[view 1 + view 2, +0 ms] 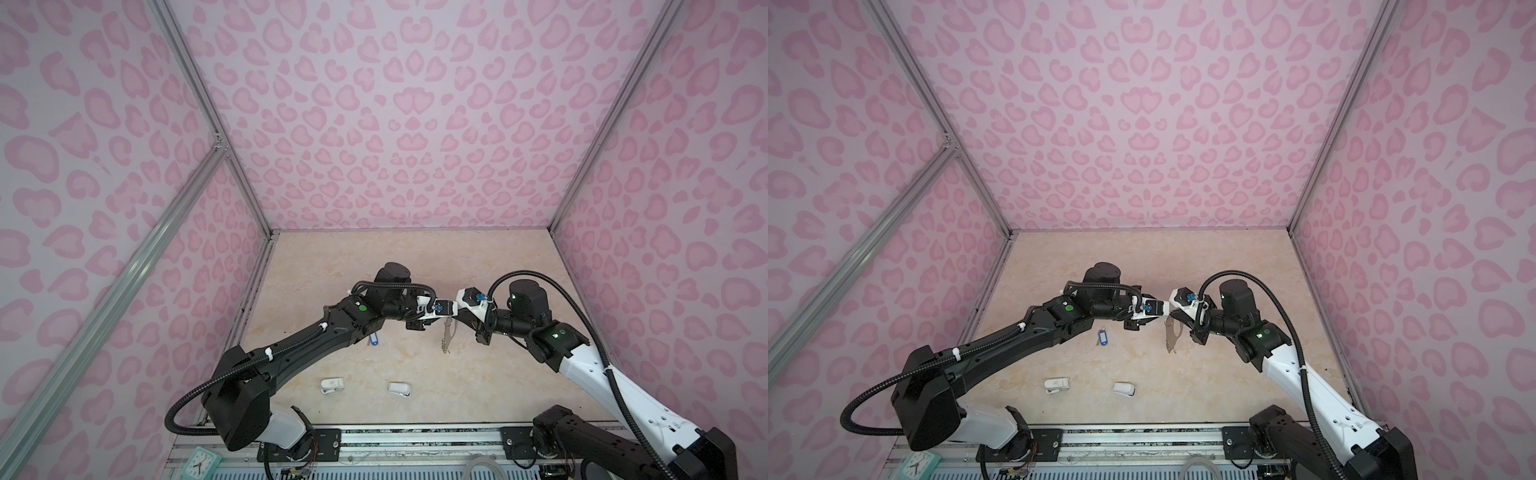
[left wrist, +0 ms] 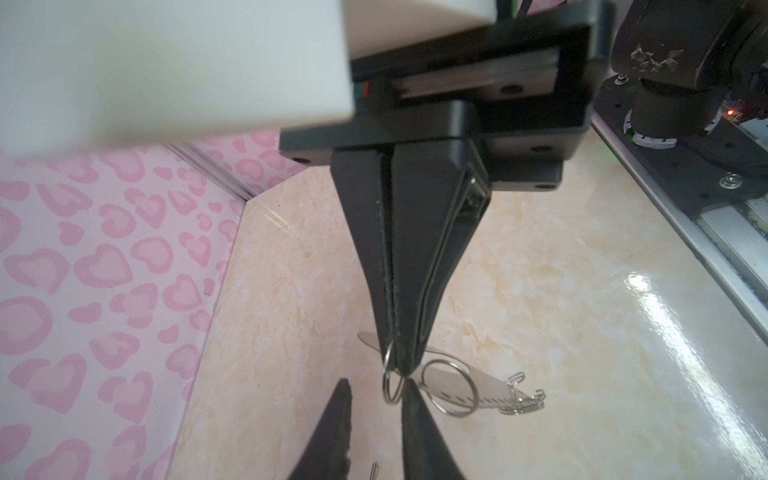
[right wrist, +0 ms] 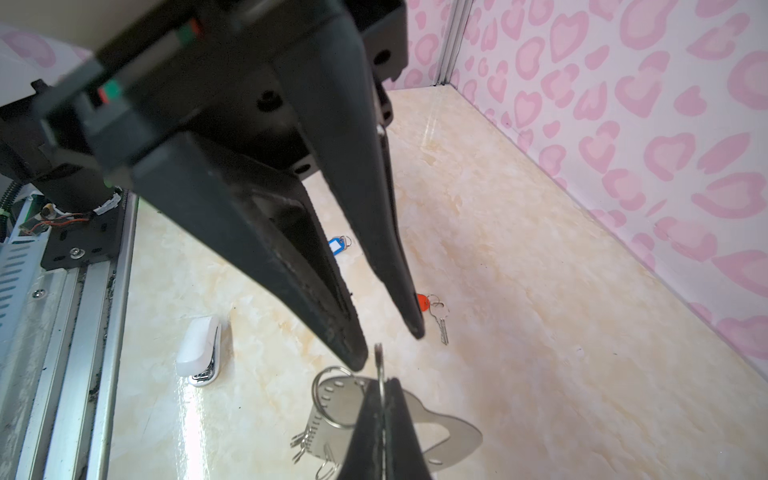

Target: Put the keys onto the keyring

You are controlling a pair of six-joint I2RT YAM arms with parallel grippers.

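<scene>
Right jaws pinch flat grey keyring (image 3: 457, 438) by its ring (image 2: 392, 384); left jaws narrowly apart.

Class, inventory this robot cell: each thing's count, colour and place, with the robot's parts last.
keyring: one, grey metal, held by one ring in the right gripper
blue-tagged key: one, silver, on the table, left of centre
red-tagged key: one, silver, on the table
white plastic objects: two, white, table's near side
clock: one, teal, beyond the table's near edge
table: one, beige marble, cell floor
left gripper: one, black, open, at the ring
right gripper: one, black, shut on the keyring
</scene>
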